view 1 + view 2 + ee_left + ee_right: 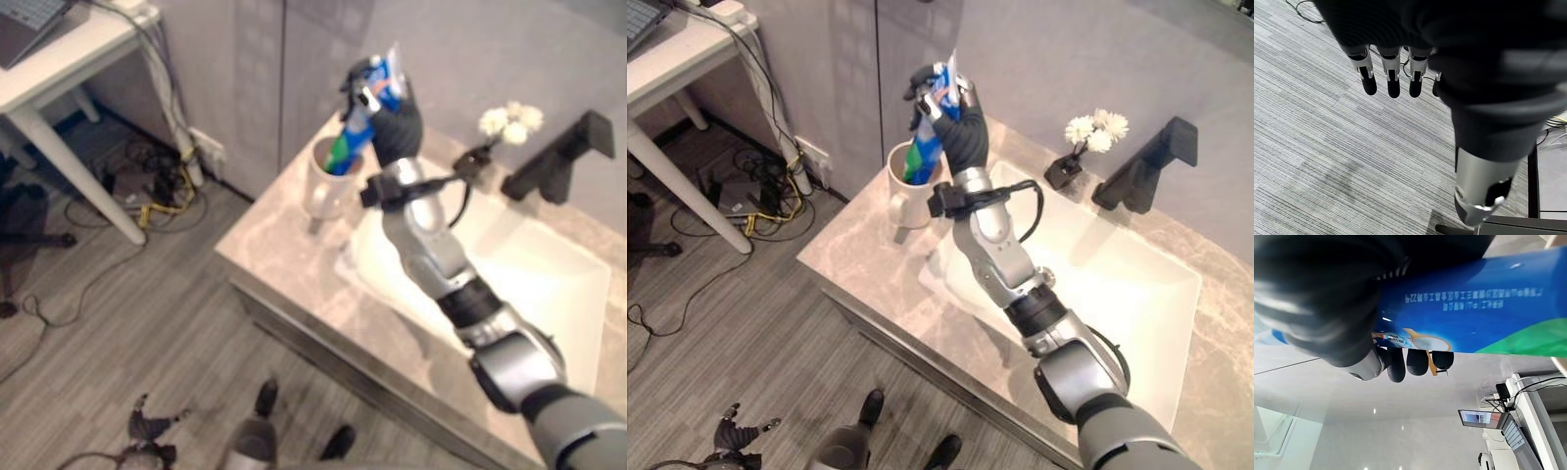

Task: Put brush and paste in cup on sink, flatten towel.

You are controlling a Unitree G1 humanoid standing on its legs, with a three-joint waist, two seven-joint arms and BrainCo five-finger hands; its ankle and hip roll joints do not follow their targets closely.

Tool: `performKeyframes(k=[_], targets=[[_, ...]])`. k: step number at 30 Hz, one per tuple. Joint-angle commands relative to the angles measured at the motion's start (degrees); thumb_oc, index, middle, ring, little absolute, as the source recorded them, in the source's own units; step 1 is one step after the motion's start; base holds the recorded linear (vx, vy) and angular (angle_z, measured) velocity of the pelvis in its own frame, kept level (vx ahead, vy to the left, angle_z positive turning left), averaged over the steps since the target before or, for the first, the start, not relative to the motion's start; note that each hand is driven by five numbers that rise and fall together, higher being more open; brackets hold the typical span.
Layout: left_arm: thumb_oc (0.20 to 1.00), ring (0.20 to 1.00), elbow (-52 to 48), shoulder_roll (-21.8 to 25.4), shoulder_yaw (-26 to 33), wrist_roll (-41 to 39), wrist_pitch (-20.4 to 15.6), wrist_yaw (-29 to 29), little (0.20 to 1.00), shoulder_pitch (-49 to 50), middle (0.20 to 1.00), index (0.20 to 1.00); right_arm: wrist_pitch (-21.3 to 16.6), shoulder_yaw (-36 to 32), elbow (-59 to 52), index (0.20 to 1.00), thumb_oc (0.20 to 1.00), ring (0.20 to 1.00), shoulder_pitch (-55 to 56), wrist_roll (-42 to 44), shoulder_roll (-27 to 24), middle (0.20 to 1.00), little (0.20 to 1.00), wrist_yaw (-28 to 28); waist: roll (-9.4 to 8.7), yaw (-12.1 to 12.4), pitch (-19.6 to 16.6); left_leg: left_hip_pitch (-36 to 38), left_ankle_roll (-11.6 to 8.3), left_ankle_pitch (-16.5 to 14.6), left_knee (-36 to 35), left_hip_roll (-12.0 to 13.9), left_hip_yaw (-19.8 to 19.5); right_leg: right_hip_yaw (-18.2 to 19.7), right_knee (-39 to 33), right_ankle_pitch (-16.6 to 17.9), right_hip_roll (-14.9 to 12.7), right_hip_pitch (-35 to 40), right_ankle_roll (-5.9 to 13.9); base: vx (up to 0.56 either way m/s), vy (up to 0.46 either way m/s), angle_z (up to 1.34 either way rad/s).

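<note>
The paste (933, 122), a blue and green tube, is held steeply tilted, long axis near vertical: the green lower end is dipped into the mouth of the cup (906, 201), the blue upper end is raised above it. The right robot hand (950, 113) is clamped on the upper part of the tube; in the right wrist view the dark-tipped fingers (1418, 361) are seen curled round the blue body of the tube. The cup is stood on the stone counter (862, 264) near its left corner, just beside the white basin (1146, 294). The left robot hand (1393, 73) is hung over the grey floor (1312, 147), fingers straight and relaxed, nothing held.
</note>
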Motion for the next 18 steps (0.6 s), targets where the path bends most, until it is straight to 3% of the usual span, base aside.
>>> performKeyframes(k=[1,2,11,18], targets=[[1.000,1.000,1.4,3.1,-2.5,-0.5,-1.8,1.7,1.000,-1.0,1.000,1.000,-3.1,1.5,-1.1,0.583,0.583,0.583,-7.1,-2.1,-1.8,0.583,0.583,0.2,-0.06,1.1,-1.7,-0.2,1.70,-4.8,0.6,1.2,-2.3,-1.0,0.3,1.5,-3.5,1.7,2.15,0.00,0.000,0.00],[1.000,1.000,1.9,3.0,-2.6,-0.8,-1.9,1.9,1.000,-1.2,1.000,1.000,-3.0,1.7,-0.7,1.000,1.000,1.000,-7.4,-2.4,-1.7,1.000,1.000,0.0,-0.03,0.9,-1.8,-0.1,1.74,-4.9,0.6,1.2,-2.0,-0.8,0.3,1.6,-3.4,1.7,2.14,0.00,0.000,0.00],[1.000,1.000,0.9,2.7,-3.7,-0.8,-2.1,1.4,1.000,-0.9,1.000,1.000,-2.4,2.6,-1.1,1.000,1.000,1.000,-7.6,-4.3,-2.2,1.000,1.000,-0.2,0.83,0.0,-2.1,0.7,1.70,-5.1,0.6,1.5,-1.3,-0.1,0.3,1.5,-3.3,1.9,2.07,0.00,-0.003,-0.01],[1.000,1.000,-4.9,3.1,-6.2,-0.2,-3.0,-0.8,1.000,-0.1,1.000,1.000,-2.2,-0.5,-4.1,1.000,1.000,1.000,-6.5,-10.1,-3.3,1.000,1.000,-2.6,2.50,-1.0,-3.1,1.4,1.74,-5.0,0.6,1.7,-0.6,0.1,0.3,1.4,-3.5,2.5,2.15,-0.03,-0.014,-0.09]])
